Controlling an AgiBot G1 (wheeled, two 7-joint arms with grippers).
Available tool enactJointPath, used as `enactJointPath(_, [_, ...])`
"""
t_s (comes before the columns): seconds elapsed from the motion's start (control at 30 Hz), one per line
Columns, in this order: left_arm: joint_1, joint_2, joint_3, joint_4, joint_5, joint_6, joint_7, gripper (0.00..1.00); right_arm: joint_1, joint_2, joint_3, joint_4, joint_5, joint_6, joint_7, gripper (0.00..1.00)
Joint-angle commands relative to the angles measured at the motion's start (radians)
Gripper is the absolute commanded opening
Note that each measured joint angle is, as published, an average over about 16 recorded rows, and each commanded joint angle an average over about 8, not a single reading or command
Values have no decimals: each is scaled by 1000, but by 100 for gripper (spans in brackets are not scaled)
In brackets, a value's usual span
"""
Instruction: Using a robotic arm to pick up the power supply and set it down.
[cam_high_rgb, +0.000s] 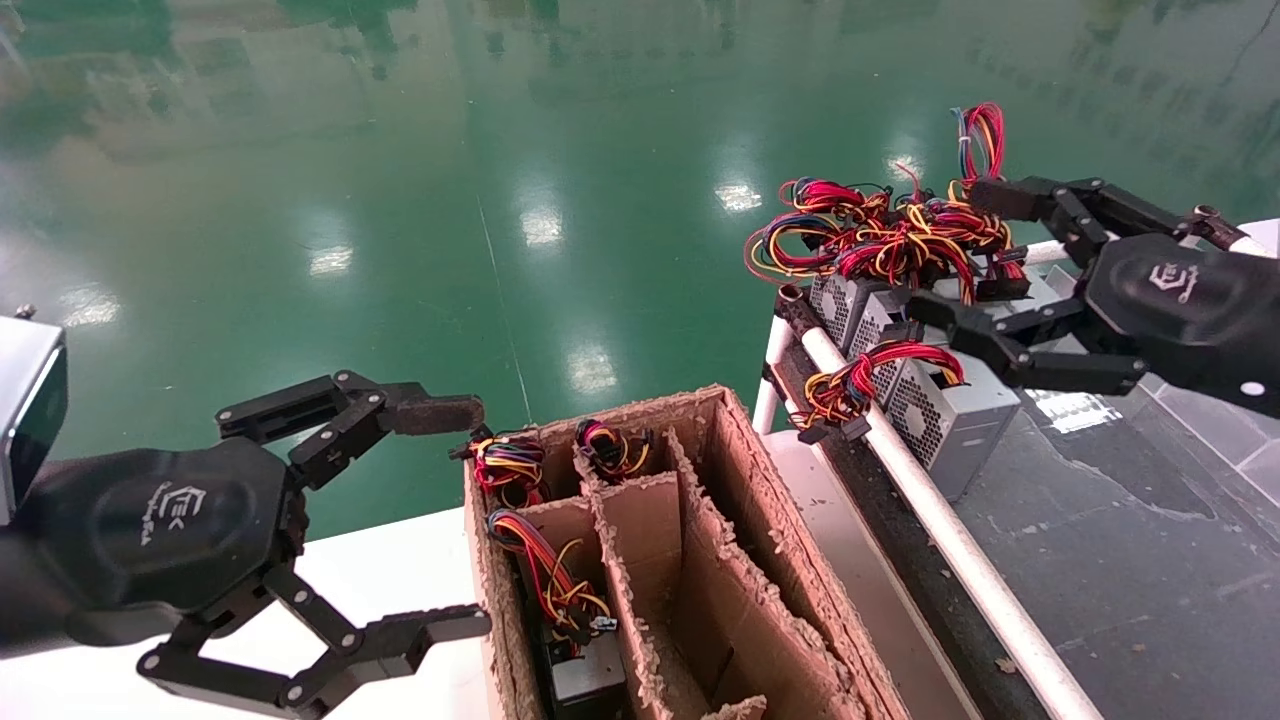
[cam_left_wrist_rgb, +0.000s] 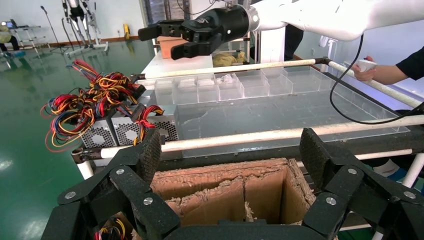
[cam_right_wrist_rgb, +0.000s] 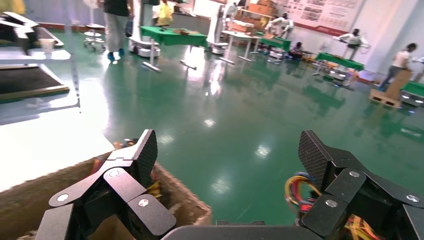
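Several grey power supplies (cam_high_rgb: 955, 420) with honeycomb grilles stand side by side on a dark rack at the right, their red, yellow and black wires (cam_high_rgb: 880, 235) bunched on top. The white robotic arm's black right gripper (cam_high_rgb: 955, 255) hangs open above those wires with nothing between its fingers. The left wrist view shows it (cam_left_wrist_rgb: 165, 42) well clear above the supplies (cam_left_wrist_rgb: 100, 132). In the right wrist view the right gripper (cam_right_wrist_rgb: 230, 152) frames mostly green floor, with wires (cam_right_wrist_rgb: 300, 192) beside one finger. My left gripper (cam_high_rgb: 450, 520), with one brown-crusted fingertip, stays open at the lower left beside the cardboard box (cam_high_rgb: 700, 520).
The worn cardboard box (cam_left_wrist_rgb: 225, 185) has dividers, and its left cells hold more wired supplies (cam_high_rgb: 545, 580). A white tube rail (cam_high_rgb: 930, 510) edges the rack. Clear plastic bins (cam_left_wrist_rgb: 220, 87) sit behind it. A person's hand (cam_left_wrist_rgb: 367, 67) holds a device at the far side.
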Motion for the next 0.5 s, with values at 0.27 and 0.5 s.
enactJointPath(0.27, [0,0,0,0,0,0,0,100,-87,30,6,185,42,11,91,100])
enactJointPath(0.5, [0,0,0,0,0,0,0,100,-140,48,10,299,68,17,147,100])
